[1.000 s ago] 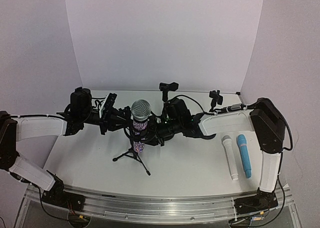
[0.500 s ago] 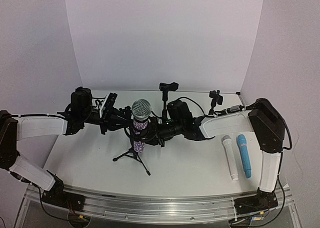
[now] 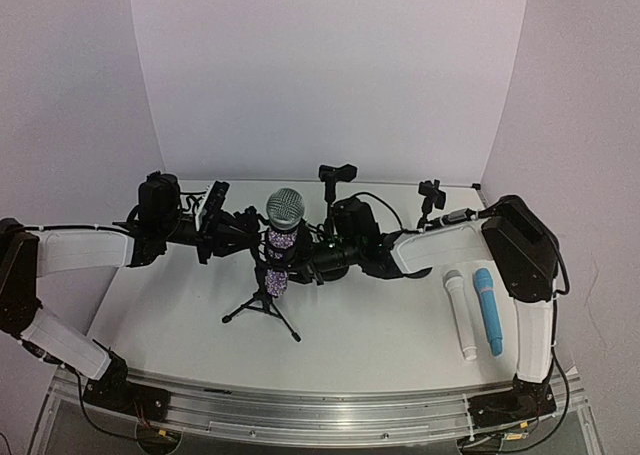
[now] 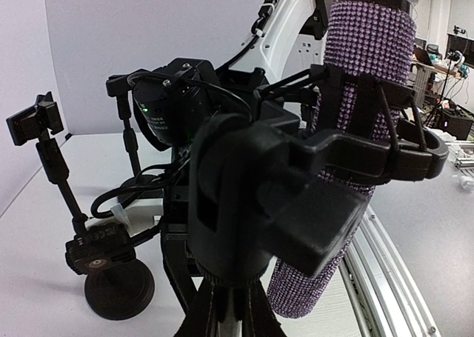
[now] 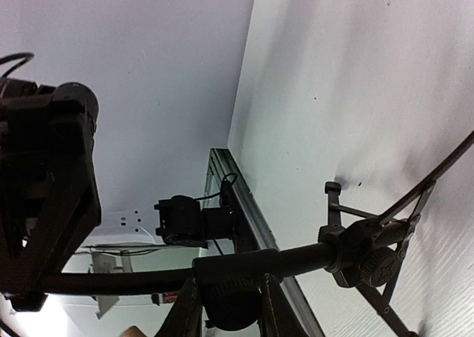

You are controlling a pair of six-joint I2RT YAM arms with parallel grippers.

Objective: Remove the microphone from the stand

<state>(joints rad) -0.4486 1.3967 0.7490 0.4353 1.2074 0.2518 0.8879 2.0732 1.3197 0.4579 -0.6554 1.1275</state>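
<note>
The mic sits in its stand, left gripper pinched shut by the clip, right gripper clamped narrow on the stand's pole.

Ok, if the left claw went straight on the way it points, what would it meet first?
The stand's black clip, right ahead of the left claw and holding the purple microphone. It may already be touching; depth is unclear.

Rough purple-rhinestone mic w/ metal mesh head; matt blk plastic stand; smooth plastic loose mics, 4 o'clock.
</note>
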